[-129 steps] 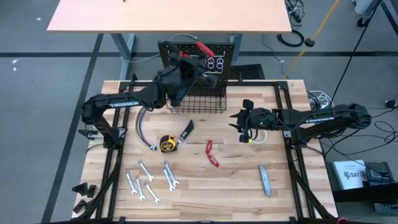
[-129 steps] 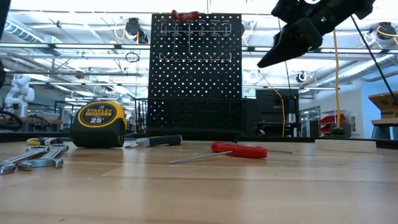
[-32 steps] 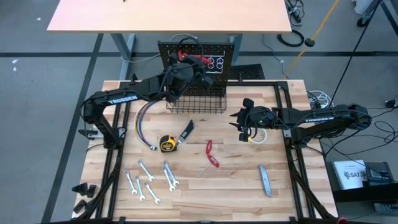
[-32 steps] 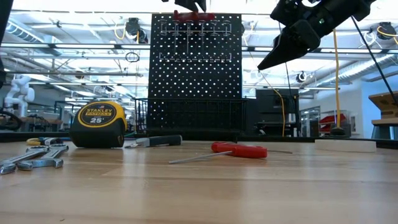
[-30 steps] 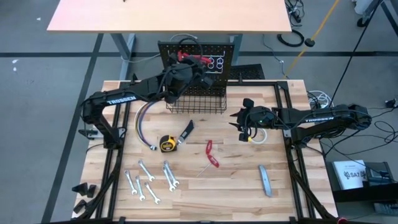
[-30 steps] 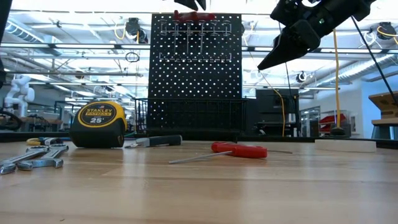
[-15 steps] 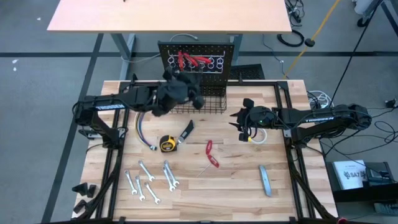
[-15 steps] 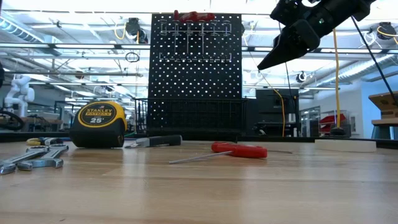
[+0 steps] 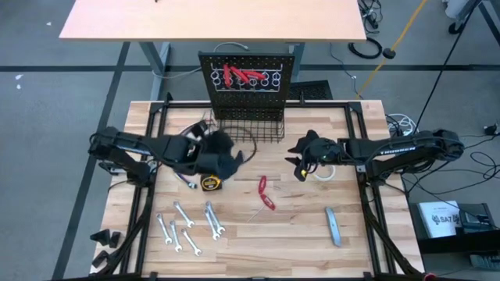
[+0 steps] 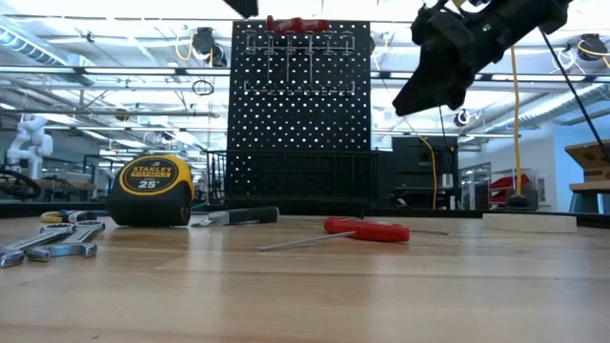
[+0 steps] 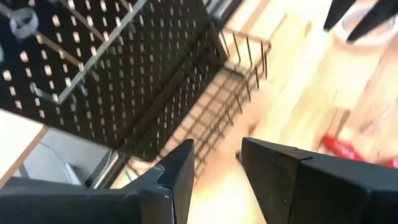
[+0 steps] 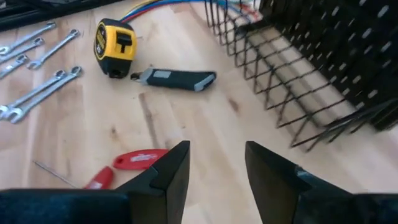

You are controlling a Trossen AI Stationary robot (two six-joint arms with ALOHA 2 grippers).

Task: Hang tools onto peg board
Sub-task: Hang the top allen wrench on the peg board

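Note:
The black peg board (image 9: 279,64) stands at the table's far edge, and red-handled tools (image 9: 238,76) hang in its ring holders above the wire basket (image 9: 262,129). My left gripper (image 9: 233,161) is open and empty above the yellow tape measure (image 9: 209,182), hiding the knife in the high view. The black-handled knife (image 12: 177,78) lies flat by the tape measure (image 12: 117,38). A red-handled tool (image 9: 266,193), silver wrenches (image 9: 187,226) and the grey bar (image 9: 333,226) lie flat on the tabletop. My right gripper (image 9: 295,160) hovers open right of centre, over the white tape roll (image 9: 325,173).
Coloured wires (image 12: 155,5) lie left of the basket. The table's black frame rails (image 9: 363,156) run along both sides. Bare wood (image 9: 273,242) lies between the wrenches and the grey bar. A second tan table (image 9: 211,19) stands beyond the peg board.
My left gripper has drawn back from the top of the peg board, moving toward the near edge and down until it is over the tape measure. The red-handled tools stay hanging in the rings. My right gripper has turned a little in place.

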